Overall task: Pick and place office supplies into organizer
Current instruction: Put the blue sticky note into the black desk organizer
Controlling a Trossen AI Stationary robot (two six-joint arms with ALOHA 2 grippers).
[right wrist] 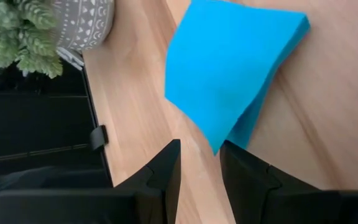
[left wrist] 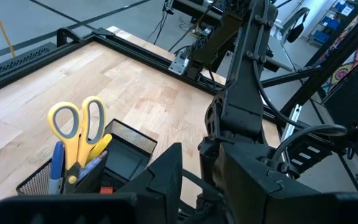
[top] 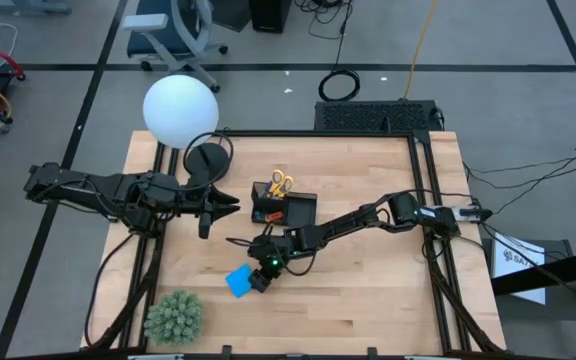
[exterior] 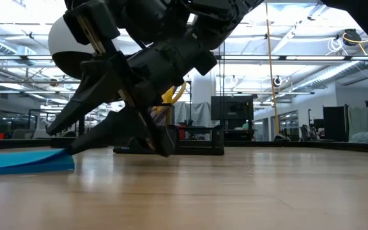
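Observation:
The blue note pad (top: 238, 281) (right wrist: 229, 68) (exterior: 24, 161) lies flat on the wooden table, left of centre and toward the near edge. My right gripper (top: 259, 277) (right wrist: 201, 168) slants down at it, open, with the pad's nearest corner (right wrist: 216, 148) just in front of the gap between its fingers. The black mesh organizer (top: 298, 208) (left wrist: 126, 152) stands mid-table and holds yellow-handled scissors (top: 281, 182) (left wrist: 79, 124), a blue pen (left wrist: 56, 165) and a yellow pen (left wrist: 99, 148) upright. My left gripper (top: 230, 205) (left wrist: 191, 171) hovers left of the organizer, open by a narrow gap and holding nothing. My right gripper comes at the pad's corner (right wrist: 216, 148) slanting down from the table's right. The corner tip sits against the edge of one fingertip (right wrist: 232, 158), and I cannot tell whether they touch. Bare wood shows between the two fingers.
A lamp with a white globe (top: 180, 108) and a round black base (top: 205, 160) stands at the far left. A green spiky plant (top: 174, 316) (right wrist: 17, 31) in a grey pot sits at the near left corner, close to the pad. Bare wood lies right of the organizer.

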